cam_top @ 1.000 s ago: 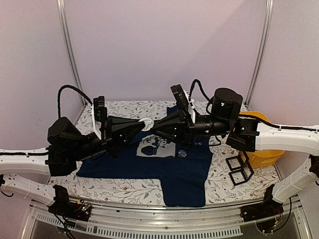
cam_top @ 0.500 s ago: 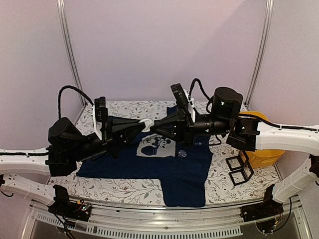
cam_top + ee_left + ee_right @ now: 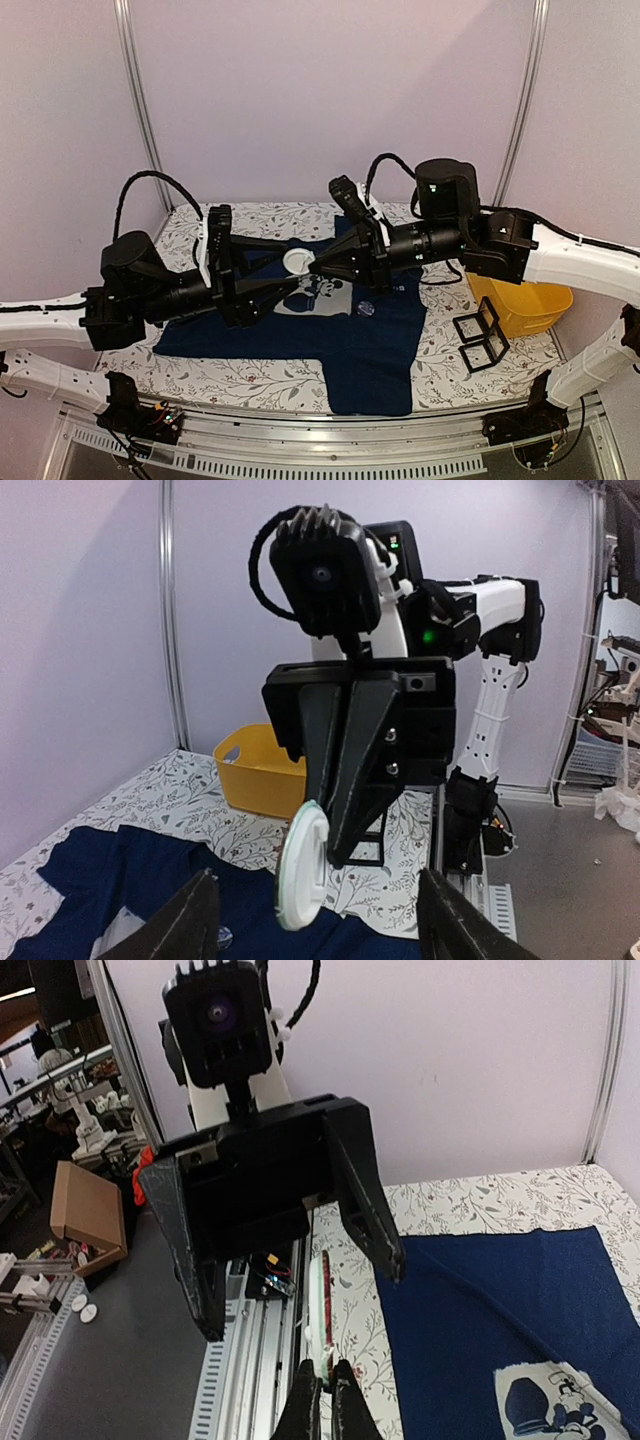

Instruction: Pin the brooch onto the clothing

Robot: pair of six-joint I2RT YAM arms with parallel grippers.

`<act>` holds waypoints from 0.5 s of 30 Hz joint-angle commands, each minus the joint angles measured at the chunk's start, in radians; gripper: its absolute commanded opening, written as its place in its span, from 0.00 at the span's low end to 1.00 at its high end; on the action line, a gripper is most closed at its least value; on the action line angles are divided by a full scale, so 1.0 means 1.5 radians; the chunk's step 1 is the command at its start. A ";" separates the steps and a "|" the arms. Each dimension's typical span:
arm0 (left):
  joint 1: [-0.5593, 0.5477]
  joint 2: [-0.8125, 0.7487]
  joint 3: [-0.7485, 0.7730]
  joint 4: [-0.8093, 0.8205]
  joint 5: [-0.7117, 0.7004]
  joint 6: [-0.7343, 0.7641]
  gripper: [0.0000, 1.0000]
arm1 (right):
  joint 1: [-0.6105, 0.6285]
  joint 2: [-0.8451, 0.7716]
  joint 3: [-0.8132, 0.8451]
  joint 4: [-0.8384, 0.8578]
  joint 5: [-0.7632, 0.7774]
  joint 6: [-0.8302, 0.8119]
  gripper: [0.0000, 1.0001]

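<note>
Left gripper (image 3: 305, 1298) opened, right gripper (image 3: 322, 1392) pinching brooch (image 3: 303, 870)

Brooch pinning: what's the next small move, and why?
Probably close the left gripper on the brooch: its jaws stand open on either side of the brooch, which the right gripper alone pinches by its edge, above the T-shirt. Closing lets the left gripper take the brooch.

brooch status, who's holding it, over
Right gripper shut on brooch, up in the air. Left gripper open, flanking it. Shirt flat below, unpinned; left gripper about to grip the brooch.
</note>
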State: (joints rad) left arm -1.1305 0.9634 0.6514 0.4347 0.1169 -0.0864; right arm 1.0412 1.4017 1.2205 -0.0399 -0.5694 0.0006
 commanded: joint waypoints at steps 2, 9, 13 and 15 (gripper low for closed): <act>-0.005 -0.041 0.085 -0.222 -0.006 0.054 0.67 | -0.006 -0.013 0.099 -0.338 0.032 -0.185 0.00; -0.006 0.027 0.159 -0.348 0.036 0.066 0.46 | -0.006 -0.001 0.153 -0.389 0.029 -0.202 0.00; -0.006 0.070 0.189 -0.354 0.065 0.071 0.30 | -0.002 0.010 0.164 -0.390 0.029 -0.206 0.00; -0.007 0.075 0.185 -0.332 0.079 0.067 0.25 | -0.001 0.013 0.167 -0.387 0.028 -0.206 0.00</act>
State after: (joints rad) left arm -1.1316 1.0615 0.9085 -0.0341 0.1764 0.0074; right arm 1.0378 1.4059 1.4372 -0.5846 -0.5327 -0.2855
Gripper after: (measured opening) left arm 0.289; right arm 0.013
